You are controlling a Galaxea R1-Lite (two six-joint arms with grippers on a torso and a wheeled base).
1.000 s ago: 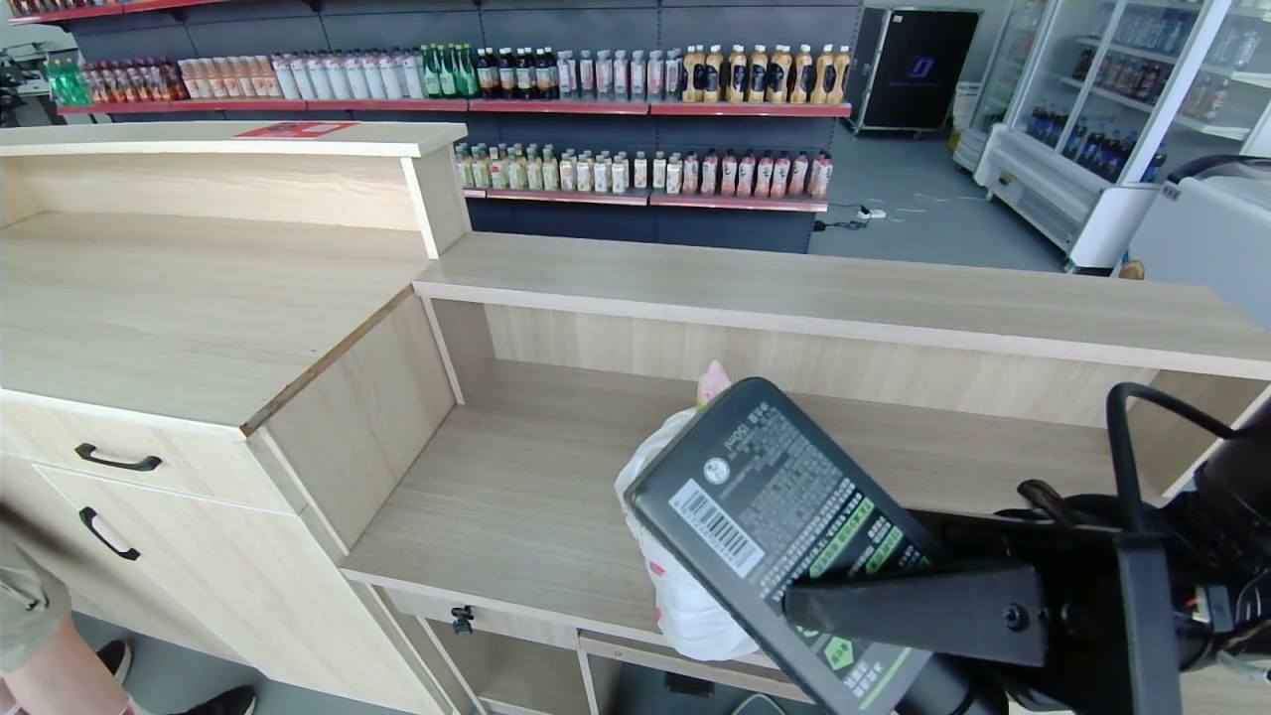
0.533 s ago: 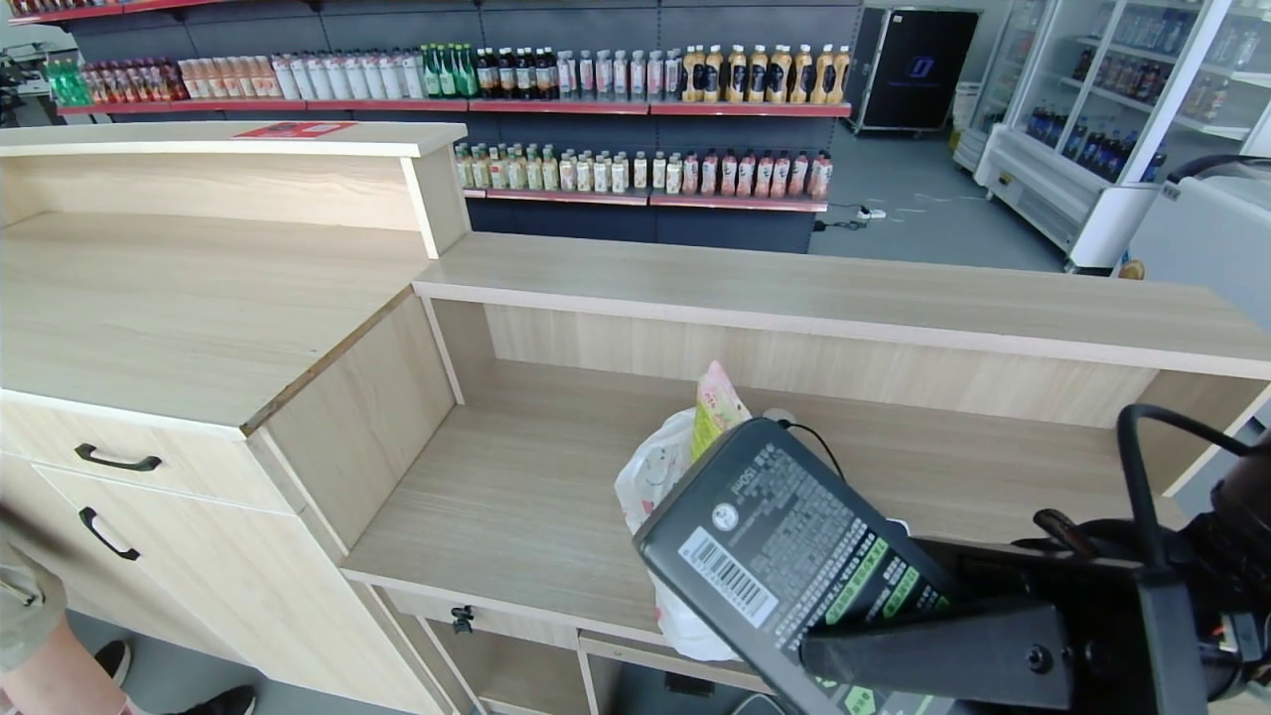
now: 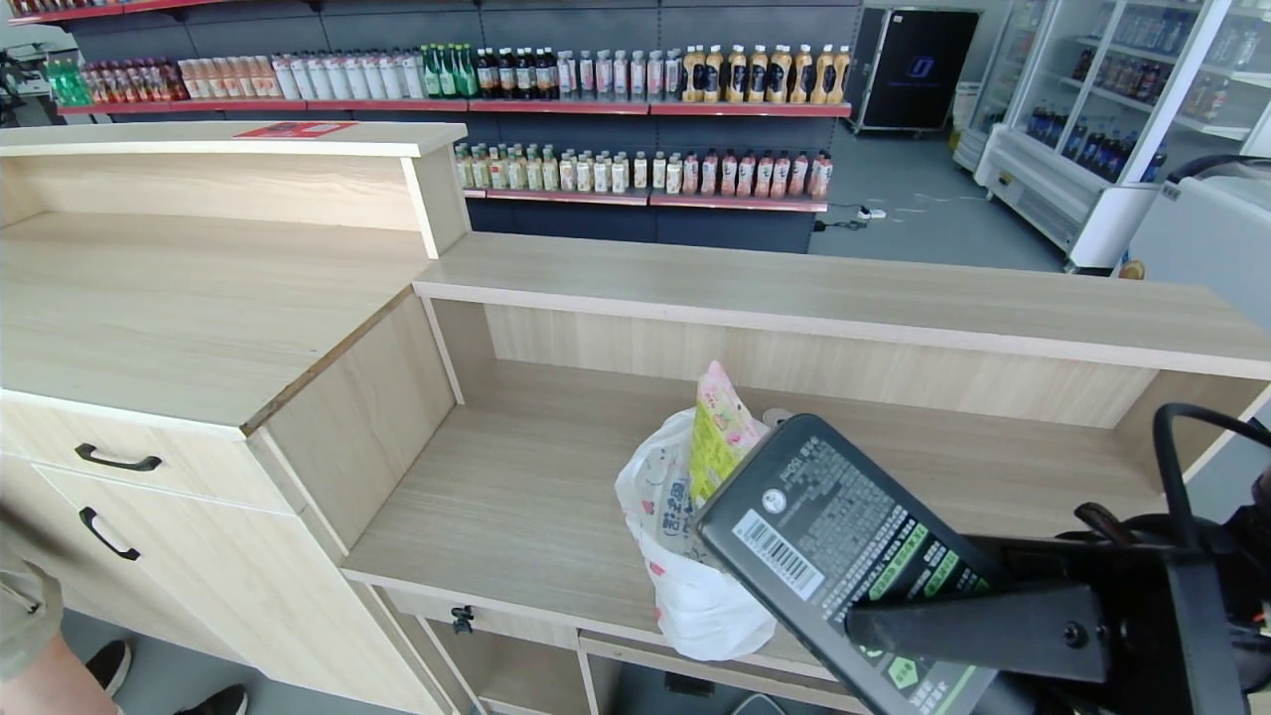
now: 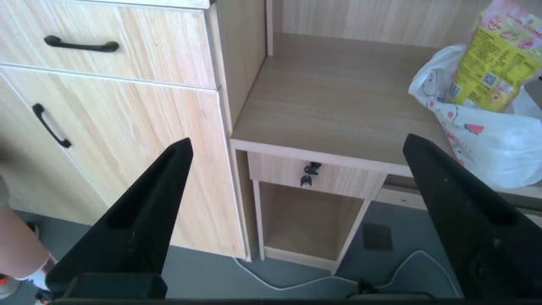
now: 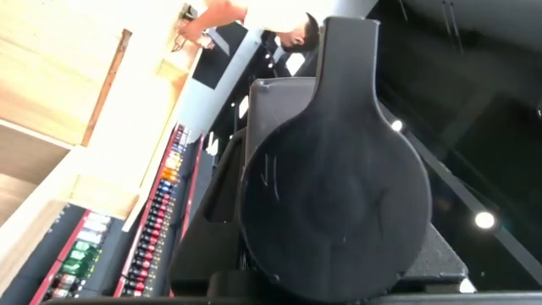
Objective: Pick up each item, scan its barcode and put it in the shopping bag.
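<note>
One black pack (image 3: 829, 531), gripped by right hand (image 3: 879, 621).

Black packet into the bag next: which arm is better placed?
Right. The right gripper holds the black packet, which overlaps the shopping bag in the head view. The left gripper is open and empty, with the bag off to its side.

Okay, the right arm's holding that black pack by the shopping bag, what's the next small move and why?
Probably ease the black pack right, away from the shopping bag. The right gripper holds it just right of the bag, barcode up, and the bag stands open with a yellow packet poking out. Whether it's scanned, I can't tell.
</note>
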